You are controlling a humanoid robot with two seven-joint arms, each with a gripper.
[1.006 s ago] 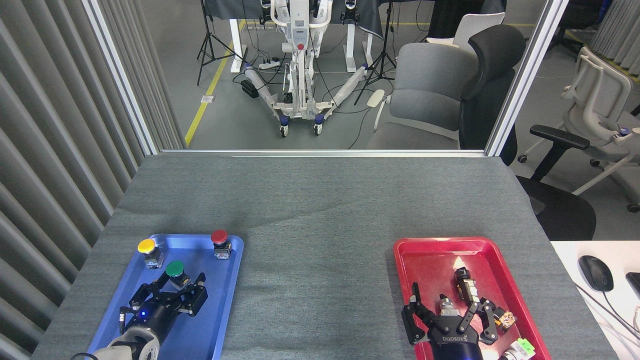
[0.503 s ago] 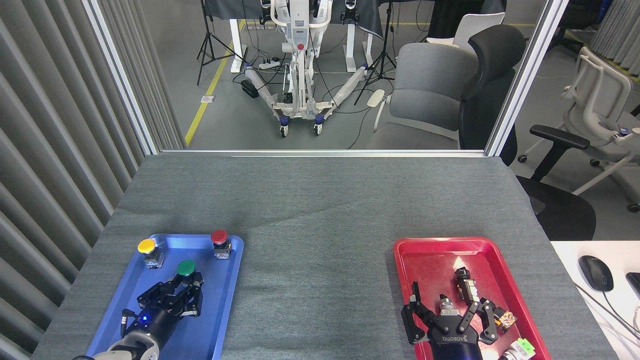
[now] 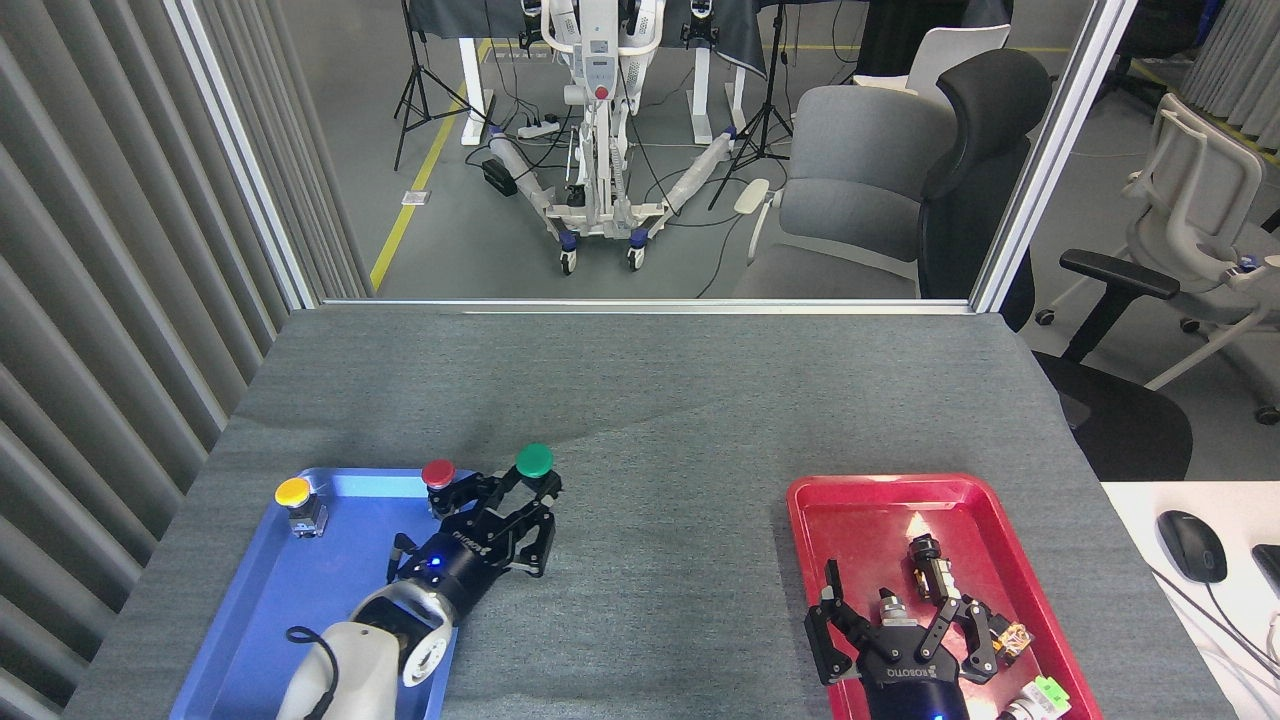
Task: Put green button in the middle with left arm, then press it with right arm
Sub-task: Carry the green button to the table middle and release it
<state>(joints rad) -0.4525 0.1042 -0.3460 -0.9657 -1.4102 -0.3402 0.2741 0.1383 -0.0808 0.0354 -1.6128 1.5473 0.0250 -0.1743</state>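
Green button (image 3: 534, 460) now up out of the blue tray (image 3: 250, 640), pinched between the fingers of the left gripper (image 3: 525, 497); a second ago it sat in the tray's middle with the gripper only closing round it. It hangs over the grey cloth, just right of the tray's far right corner, and looks lifted rather than resting, though its base is hidden by the fingers. Judgement: pick done, carry under way; the middle (image 3: 650, 520) lies bare to the right, well apart from both trays, so a further move right and a set-down are wanted before any press. Blue tray keeps the yellow button (image 3: 294, 494) at its far left and the red button (image 3: 438, 476) at its far edge, just left of the held one. Right gripper (image 3: 898, 618) unmoved over the red tray (image 3: 830, 500), fingers spread, holding nothing; beneath and beside it lie several small switch parts, too small to name.
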